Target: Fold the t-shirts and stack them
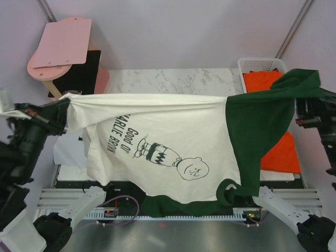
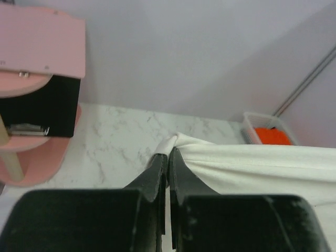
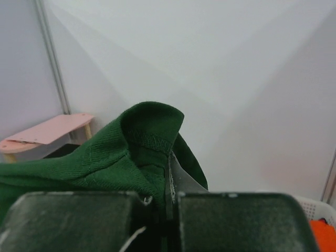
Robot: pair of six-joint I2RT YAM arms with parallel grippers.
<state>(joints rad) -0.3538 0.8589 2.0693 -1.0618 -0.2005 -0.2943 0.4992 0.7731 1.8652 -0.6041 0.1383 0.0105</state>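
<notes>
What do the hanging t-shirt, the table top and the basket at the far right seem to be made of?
Charlie Brown t-shirt: soft matte cloth, probably cotton knit; it sags and creases as it hangs.
Table top: white with grey veins, so marble or a marble-look laminate; I cannot tell which.
Basket: white, with a perforated wall, probably moulded plastic.

The cream shirt (image 1: 199,121) hides most of the table (image 1: 168,81) and part of an orange shirt (image 1: 283,155).
</notes>
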